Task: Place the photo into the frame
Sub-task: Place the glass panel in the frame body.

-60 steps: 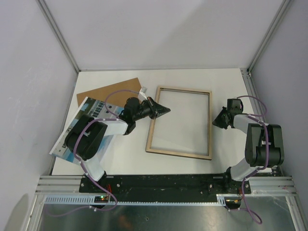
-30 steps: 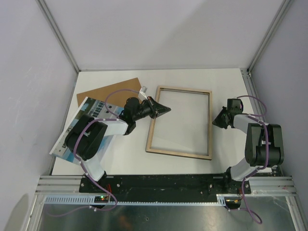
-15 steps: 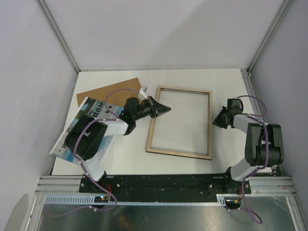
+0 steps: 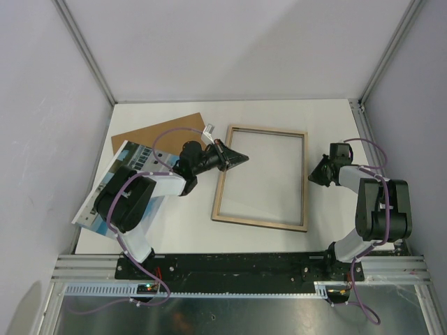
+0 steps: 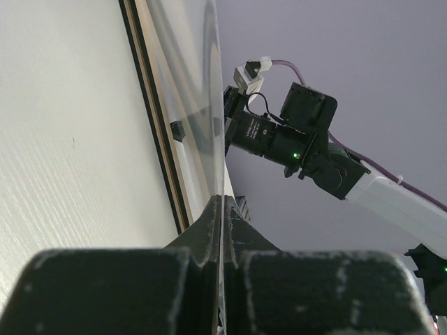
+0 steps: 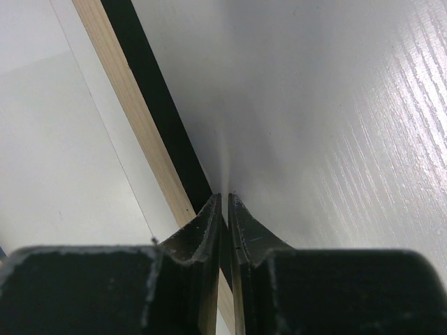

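The frame (image 4: 260, 222) lies in the middle of the table, light wood back up. My left gripper (image 4: 242, 159) is high above its opening, shut on the edge of the clear glazing (image 5: 202, 84), which runs as a thin sheet between the fingers (image 5: 223, 202). My right gripper (image 4: 311, 174) is shut, its tips (image 6: 225, 199) against the black outer edge of the right rail (image 6: 133, 105). The photo (image 4: 133, 157) lies at the table's left edge, partly hidden under my left arm.
A plain brown backing board (image 4: 157, 132) lies behind the photo at the back left. Metal posts and grey walls close in the table on the sides and back. My right arm (image 5: 307, 139) shows across the frame in the left wrist view.
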Controlling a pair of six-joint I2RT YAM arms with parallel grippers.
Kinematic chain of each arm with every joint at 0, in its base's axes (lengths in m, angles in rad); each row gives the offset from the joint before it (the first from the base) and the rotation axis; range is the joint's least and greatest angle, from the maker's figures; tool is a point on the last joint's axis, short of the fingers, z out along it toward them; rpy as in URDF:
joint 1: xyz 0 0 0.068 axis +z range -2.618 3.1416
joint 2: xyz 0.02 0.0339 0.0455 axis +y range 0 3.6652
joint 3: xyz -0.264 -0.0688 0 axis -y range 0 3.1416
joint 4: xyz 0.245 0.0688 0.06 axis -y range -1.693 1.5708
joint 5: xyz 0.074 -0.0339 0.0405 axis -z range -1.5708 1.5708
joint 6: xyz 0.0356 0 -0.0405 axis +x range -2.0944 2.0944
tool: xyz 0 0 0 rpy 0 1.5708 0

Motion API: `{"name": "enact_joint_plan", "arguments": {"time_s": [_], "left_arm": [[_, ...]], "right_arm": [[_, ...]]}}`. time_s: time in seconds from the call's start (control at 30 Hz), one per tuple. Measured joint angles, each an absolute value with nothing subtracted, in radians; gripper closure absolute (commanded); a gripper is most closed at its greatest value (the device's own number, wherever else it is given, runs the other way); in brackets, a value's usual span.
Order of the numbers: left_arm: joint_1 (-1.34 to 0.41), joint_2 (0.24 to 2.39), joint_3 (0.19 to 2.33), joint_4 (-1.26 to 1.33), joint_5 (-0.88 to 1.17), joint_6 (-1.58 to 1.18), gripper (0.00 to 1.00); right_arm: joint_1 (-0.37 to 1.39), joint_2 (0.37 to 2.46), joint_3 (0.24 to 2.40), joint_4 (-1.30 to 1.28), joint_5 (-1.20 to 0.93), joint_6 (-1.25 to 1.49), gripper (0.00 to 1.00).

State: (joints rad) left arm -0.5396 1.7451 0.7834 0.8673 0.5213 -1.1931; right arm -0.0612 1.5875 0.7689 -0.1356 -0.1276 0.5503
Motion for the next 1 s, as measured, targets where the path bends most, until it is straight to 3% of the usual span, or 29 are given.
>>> {"name": "enact_joint_plan", "arguments": {"time_s": [1.0], "left_arm": [[-0.539, 1.766, 0.784, 0.875, 0.529, -1.184, 1.0]], "right_arm": [[-0.061, 1.588, 0.769, -0.135, -0.128, 0.55, 0.87]]}}
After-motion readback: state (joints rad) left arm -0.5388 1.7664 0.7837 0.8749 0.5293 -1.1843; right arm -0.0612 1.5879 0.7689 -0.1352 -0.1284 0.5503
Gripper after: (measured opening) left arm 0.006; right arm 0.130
